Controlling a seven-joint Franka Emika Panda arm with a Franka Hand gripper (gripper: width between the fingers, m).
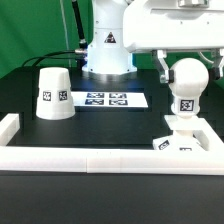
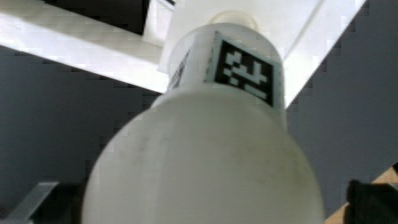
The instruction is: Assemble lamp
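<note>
Exterior view: bulb [image 1: 187,76] upright on base [image 1: 192,139], between spread fingers [image 1: 161,67].

The arm [image 1: 165,25] is glossy white, with smooth, rounded shells. Its pedestal [image 1: 107,52], by the far edge of the tabletop [image 1: 110,125], is a domed column that bears a small dark mark [image 1: 108,42] and flares into a wider collar. Black cables [image 1: 62,50] trail beside it. The tool [image 1: 188,66] has a blocky white body and two slim silver fingers [image 1: 162,68].
</note>
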